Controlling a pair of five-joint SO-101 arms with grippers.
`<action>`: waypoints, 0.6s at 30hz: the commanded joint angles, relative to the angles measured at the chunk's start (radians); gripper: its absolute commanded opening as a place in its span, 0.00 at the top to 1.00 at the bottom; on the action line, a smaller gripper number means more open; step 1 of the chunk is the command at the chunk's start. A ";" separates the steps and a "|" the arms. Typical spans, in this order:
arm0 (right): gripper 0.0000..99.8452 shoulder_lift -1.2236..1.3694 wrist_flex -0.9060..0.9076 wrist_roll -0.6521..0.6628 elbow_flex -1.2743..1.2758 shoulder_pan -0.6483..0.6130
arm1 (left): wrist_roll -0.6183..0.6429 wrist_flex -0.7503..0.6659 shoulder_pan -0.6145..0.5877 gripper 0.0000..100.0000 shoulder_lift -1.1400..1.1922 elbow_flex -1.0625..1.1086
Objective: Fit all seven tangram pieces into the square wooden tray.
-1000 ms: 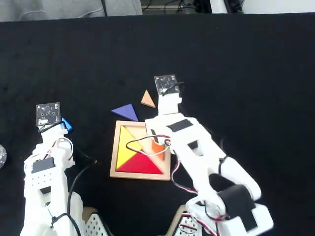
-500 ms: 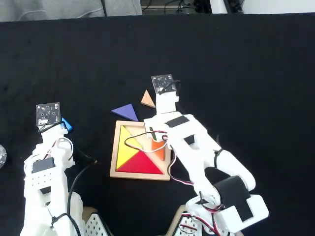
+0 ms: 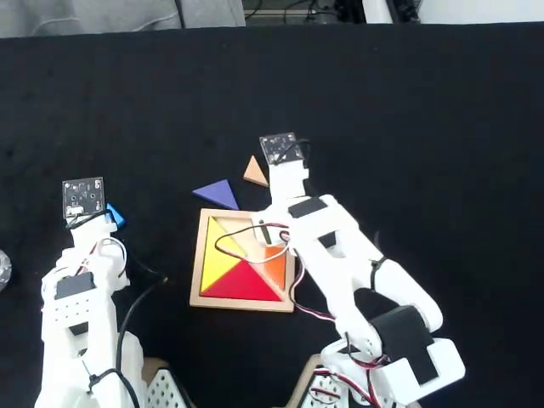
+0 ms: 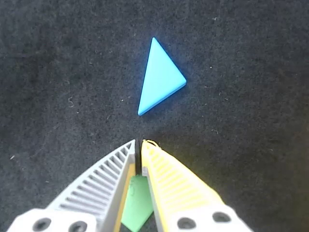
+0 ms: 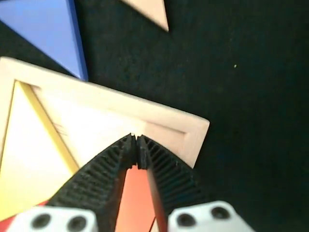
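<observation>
The right gripper (image 5: pixel 136 145), jaws pressed together, sits over the tray (image 5: pixel 193 129) with an orange piece (image 5: pixel 135 198) just beneath its fingers. The left gripper (image 4: pixel 140 145) is closed too, a blue triangle (image 4: pixel 159 77) just ahead of its tips.

A black cloth covered the counter (image 3: pixel 442 127) and took up nearly the whole high view. Up close, in the left wrist view, the cloth (image 4: pixel 58 58) looked felt-like, with pale specks of lint scattered over it. Beyond the counter's far edge lay a strip of grey fabric (image 3: pixel 93 13) on the left, a tangle of dark cables (image 3: pixel 297 10) near the middle, and a white surface (image 3: pixel 484 8) at the right corner. A small pale round object (image 3: pixel 2 268), too cut off to identify, sat at the left edge. The light was even and cast no hard shadows.
</observation>
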 commanded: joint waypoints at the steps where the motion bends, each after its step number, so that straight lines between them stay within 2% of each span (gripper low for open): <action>1: 0.99 -0.008 0.051 0.011 -0.033 0.000 | -0.006 0.009 -0.001 0.97 -0.012 -0.004; 12: 0.99 -0.105 0.098 0.017 0.002 -0.002 | -0.006 0.009 -0.001 0.97 -0.012 -0.004; 18: 0.99 -0.223 0.097 0.112 0.084 -0.051 | -0.006 0.009 -0.001 0.97 -0.012 -0.004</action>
